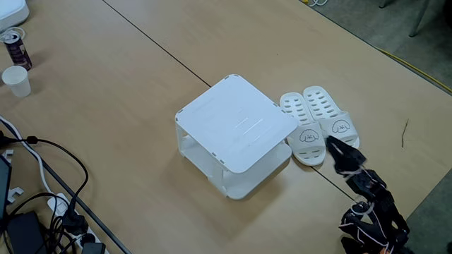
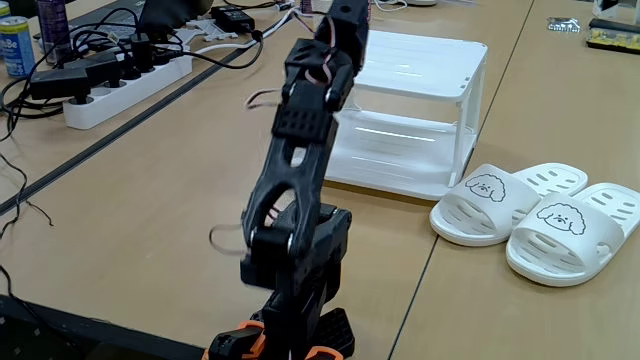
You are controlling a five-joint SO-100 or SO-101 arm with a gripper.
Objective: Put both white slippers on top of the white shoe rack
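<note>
Two white slippers lie side by side on the wooden table, touching each other, just right of the white shoe rack (image 1: 236,127) in a fixed view. One slipper (image 1: 302,130) lies against the rack's corner and the other slipper (image 1: 333,115) is on its outer side. Both show again in another fixed view as the left slipper (image 2: 486,205) and the right slipper (image 2: 572,234), beside the rack (image 2: 420,68), whose top is bare. My black gripper (image 1: 330,144) hovers over the slippers' strap ends. Its fingers look shut with nothing between them. The arm (image 2: 300,150) rises in the foreground.
At the table's left end, a fixed view shows a paper cup (image 1: 15,80), a can (image 1: 14,48) and a tangle of cables (image 1: 42,183). A power strip (image 2: 125,85) lies left of the arm. The table edge runs well away from the slippers at the right.
</note>
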